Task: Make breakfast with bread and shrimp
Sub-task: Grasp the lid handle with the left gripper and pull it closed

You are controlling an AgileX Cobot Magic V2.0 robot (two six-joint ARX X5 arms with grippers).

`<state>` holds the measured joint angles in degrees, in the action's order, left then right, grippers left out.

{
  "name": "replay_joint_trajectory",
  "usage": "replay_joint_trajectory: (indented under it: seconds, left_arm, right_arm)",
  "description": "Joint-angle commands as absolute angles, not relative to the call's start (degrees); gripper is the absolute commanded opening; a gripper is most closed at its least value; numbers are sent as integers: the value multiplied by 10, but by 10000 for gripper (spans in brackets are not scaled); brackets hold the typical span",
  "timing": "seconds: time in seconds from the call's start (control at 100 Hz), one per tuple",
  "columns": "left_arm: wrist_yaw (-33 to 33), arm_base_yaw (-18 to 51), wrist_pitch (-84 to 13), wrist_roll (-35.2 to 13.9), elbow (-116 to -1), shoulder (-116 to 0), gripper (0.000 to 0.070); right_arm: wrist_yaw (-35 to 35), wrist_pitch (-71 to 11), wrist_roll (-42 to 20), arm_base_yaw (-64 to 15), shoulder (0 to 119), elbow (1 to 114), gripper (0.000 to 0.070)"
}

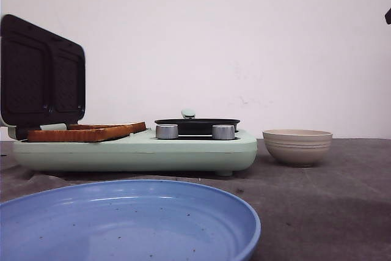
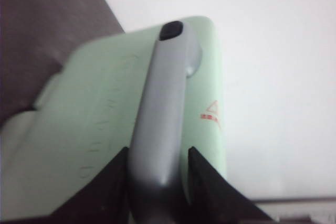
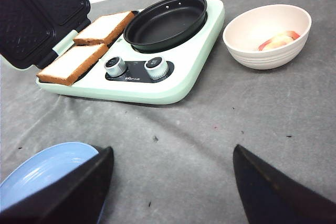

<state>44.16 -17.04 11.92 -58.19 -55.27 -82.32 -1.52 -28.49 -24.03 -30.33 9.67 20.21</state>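
Two slices of bread [image 3: 105,27] [image 3: 73,62] lie side by side on the lower plate of the mint-green breakfast maker [image 1: 140,151]; from the front they show edge-on [image 1: 85,131]. Its dark ridged lid [image 1: 40,74] stands open. In the left wrist view my left gripper [image 2: 157,153] is shut on the lid's grey handle [image 2: 163,93]. Pink shrimp [image 3: 278,40] lie in a beige bowl [image 3: 247,35] right of the maker. My right gripper [image 3: 172,153] is open and empty above the grey cloth, in front of the maker.
A black frying pan [image 3: 167,19] sits on the maker's right half, behind two silver knobs [image 3: 135,66]. A blue plate [image 1: 122,224] lies at the front left, close to my right gripper's one finger. The bowl also shows in the front view [image 1: 297,146].
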Motion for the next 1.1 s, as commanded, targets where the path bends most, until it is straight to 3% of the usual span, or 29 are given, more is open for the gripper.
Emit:
replay_joint_trajectory:
  seconds: [0.0, 0.28, 0.75, 1.09]
  left_arm:
    - [434, -154, 114, -526, -559, -837, 11]
    - [397, -79, 92, -463, -559, -837, 11]
    - [234, 61, -4, -304, -559, -837, 11]
    - [170, 132, -8, -260, -559, -855, 12]
  right_arm:
    - [-15, -280, -237, -306, 96, 206, 440]
    - [-15, -280, -238, -306, 96, 206, 440]
    - [-15, -280, -239, -306, 96, 206, 440]
    - [-15, -280, -240, -306, 96, 206, 440]
